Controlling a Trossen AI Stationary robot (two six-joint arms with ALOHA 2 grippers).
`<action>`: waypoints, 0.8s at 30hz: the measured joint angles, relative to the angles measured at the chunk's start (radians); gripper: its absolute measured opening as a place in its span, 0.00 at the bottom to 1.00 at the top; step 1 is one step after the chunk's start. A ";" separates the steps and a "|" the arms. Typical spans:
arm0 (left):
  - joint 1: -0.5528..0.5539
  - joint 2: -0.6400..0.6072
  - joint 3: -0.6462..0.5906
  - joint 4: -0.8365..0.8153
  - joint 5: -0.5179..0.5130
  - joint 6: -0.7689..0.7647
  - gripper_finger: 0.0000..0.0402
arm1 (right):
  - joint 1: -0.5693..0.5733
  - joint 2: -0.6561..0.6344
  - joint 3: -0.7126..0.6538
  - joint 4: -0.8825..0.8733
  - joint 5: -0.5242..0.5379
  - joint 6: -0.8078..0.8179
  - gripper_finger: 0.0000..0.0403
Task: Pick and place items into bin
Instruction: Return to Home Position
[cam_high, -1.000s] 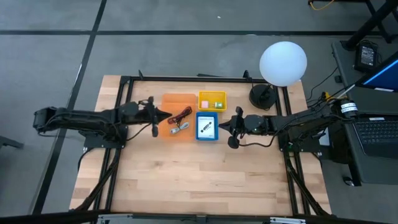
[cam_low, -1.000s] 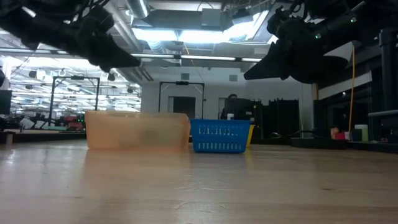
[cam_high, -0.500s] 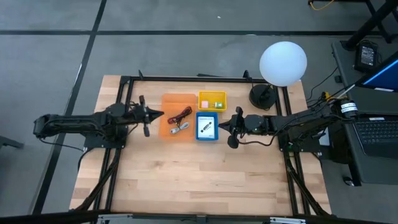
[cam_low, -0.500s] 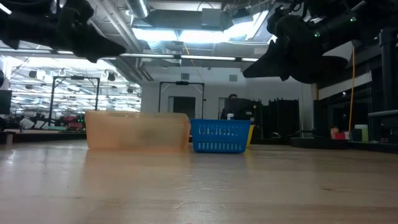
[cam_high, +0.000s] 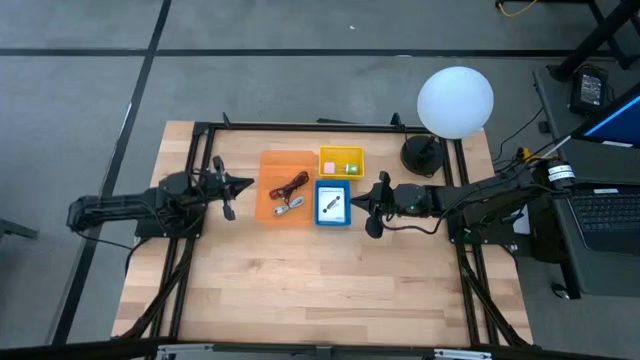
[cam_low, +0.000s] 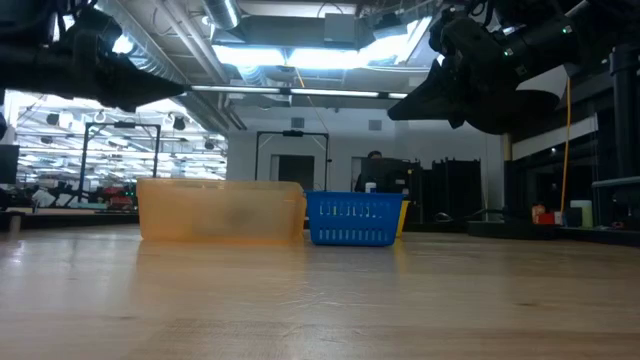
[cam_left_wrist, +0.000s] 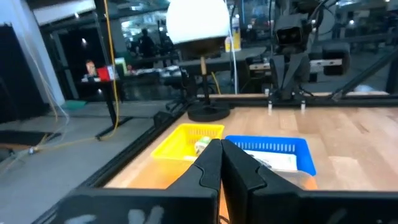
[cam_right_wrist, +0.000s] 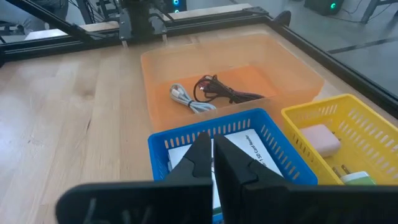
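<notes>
Blue bin (cam_right_wrist: 186, 134) holds a white box (cam_right_wrist: 249, 144), print too small.

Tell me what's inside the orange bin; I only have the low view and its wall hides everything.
Observer: The orange bin holds a red-black cable and a white cable.
Operator: And the blue bin?
Observer: The blue bin holds one white box.
Operator: Is either gripper carrying anything?
Observer: No. The left gripper and the right gripper are both shut with nothing between the fingers.
</notes>
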 joint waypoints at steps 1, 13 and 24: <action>0.000 -0.013 -0.009 0.005 -0.003 0.006 0.00 | 0.000 0.000 0.000 0.000 0.000 0.000 0.00; 0.000 -0.111 -0.036 -0.074 0.072 0.055 0.00 | 0.000 -0.036 0.000 -0.002 0.000 -0.039 0.00; 0.000 -0.093 -0.036 -0.075 0.076 0.025 0.00 | -0.001 -0.308 -0.172 0.068 -0.006 -0.104 0.00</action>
